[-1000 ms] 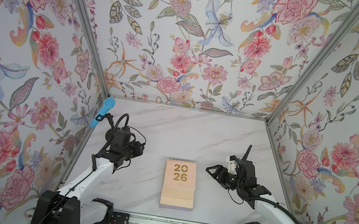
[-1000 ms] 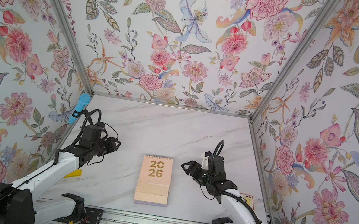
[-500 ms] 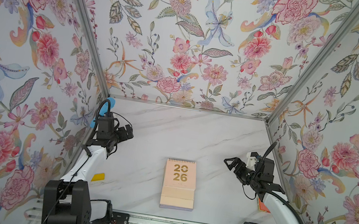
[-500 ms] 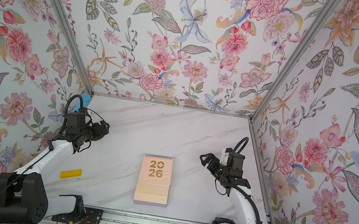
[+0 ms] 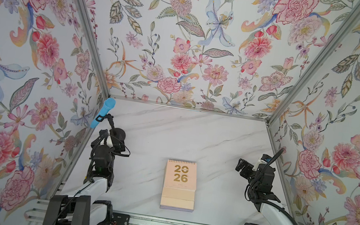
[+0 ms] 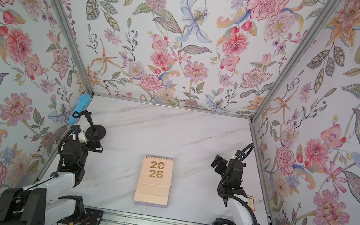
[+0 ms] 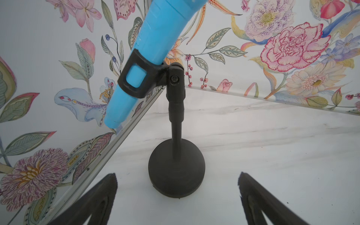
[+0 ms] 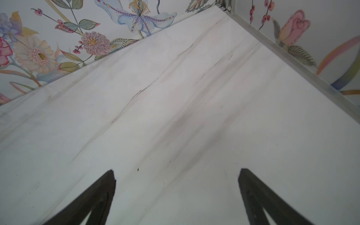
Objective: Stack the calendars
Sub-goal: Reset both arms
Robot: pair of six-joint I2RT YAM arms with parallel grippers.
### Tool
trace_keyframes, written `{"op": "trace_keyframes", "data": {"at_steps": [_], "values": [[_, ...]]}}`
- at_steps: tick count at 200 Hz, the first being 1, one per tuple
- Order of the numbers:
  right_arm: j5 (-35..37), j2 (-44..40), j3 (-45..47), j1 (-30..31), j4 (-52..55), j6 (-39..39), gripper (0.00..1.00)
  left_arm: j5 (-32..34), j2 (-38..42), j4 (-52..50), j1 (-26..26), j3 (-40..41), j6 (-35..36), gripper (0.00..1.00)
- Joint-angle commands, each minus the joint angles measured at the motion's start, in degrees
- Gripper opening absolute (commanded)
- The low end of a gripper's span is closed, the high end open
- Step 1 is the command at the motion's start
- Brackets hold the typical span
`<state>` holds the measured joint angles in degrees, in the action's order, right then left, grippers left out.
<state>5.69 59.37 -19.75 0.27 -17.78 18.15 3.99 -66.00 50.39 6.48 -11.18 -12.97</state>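
At the white marble desk's (image 5: 171,129) 9 o'clock, the left tool (image 7: 177,174) is spread wide and holds nothing. Its wrist view and both top views show it facing the black round-based stand (image 7: 176,167) that carries the blue plastic microphone (image 7: 152,39). Only the top views show the peach-topped stack of spiral-bound "2026" calendars (image 5: 180,184) (image 6: 155,180), flat toward 6 o'clock. At 3 o'clock, the right tool (image 8: 176,170) is spread wide and holds nothing.

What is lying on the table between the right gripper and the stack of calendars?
Nothing. In both top views only bare marble table separates the right gripper from the calendar stack.
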Motion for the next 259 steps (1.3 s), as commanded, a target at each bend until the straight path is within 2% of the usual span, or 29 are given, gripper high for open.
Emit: {"op": "trace_keyframes", "data": {"at_steps": [1, 35, 60, 71, 82, 94, 111, 131, 147, 162, 176, 197, 218, 242, 259], "values": [[6.8, 2.4, 1.4, -0.3, -12.2, -6.0, 0.99, 1.9, -5.0, 16.9, 0.2, 3.5, 1.8, 1.00], [9.9, 9.0, 3.7, -0.3, -22.7, -8.9, 0.99, 2.7, -14.1, 33.1, 0.1, 6.5, 2.9, 1.00], [11.1, 15.9, 5.0, -0.1, -33.9, -10.3, 0.99, 2.8, -14.9, 31.4, -0.5, 5.5, 3.7, 1.00], [11.7, 16.9, 3.9, 1.0, -33.8, -13.1, 0.99, 3.1, -15.4, 32.3, -1.2, 5.6, 4.5, 1.00], [12.7, 19.2, 5.0, 1.9, -40.1, -15.4, 0.99, 3.3, -15.7, 33.8, -2.7, 6.2, 6.1, 1.00], [11.5, 21.7, 6.0, 2.0, -43.7, -15.9, 0.99, 4.3, -18.7, 40.6, -4.9, 8.0, 8.6, 1.00], [9.2, 24.9, 8.1, 2.1, -51.7, -17.1, 0.99, 6.7, -27.8, 54.9, -8.7, 10.3, 13.0, 1.00], [7.7, 25.9, 7.5, 2.1, -50.5, -17.3, 0.99, 9.0, -24.1, 41.6, -10.6, 6.9, 14.5, 1.00], [7.5, 30.6, 8.1, 2.2, -57.8, -18.2, 0.99, 12.6, -25.2, 39.0, -10.6, 3.5, 13.9, 1.00], [7.0, 27.6, 6.9, 2.3, -50.5, -17.6, 0.99, 13.7, -24.1, 31.7, -10.4, 0.2, 12.6, 1.00], [7.5, 30.0, 6.9, 2.3, -54.5, -18.2, 0.99, 14.0, -24.8, 35.8, -10.6, 1.4, 13.3, 1.00], [6.9, 28.7, 5.1, 2.0, -48.9, -17.5, 0.99, 14.2, -25.0, 38.5, -11.0, 3.5, 13.7, 1.00], [7.2, 28.9, 4.8, 2.1, -48.4, -17.6, 0.99, 16.9, -25.0, 38.2, -11.1, 3.3, 13.0, 1.00], [7.4, 29.0, 4.9, 2.2, -48.7, -17.7, 0.99, 15.9, -24.8, 33.7, -10.9, 0.7, 12.9, 1.00], [7.5, 29.0, 4.8, 2.2, -48.6, -17.6, 0.99, 15.3, -24.7, 34.2, -10.9, 0.7, 13.0, 1.00]]}}
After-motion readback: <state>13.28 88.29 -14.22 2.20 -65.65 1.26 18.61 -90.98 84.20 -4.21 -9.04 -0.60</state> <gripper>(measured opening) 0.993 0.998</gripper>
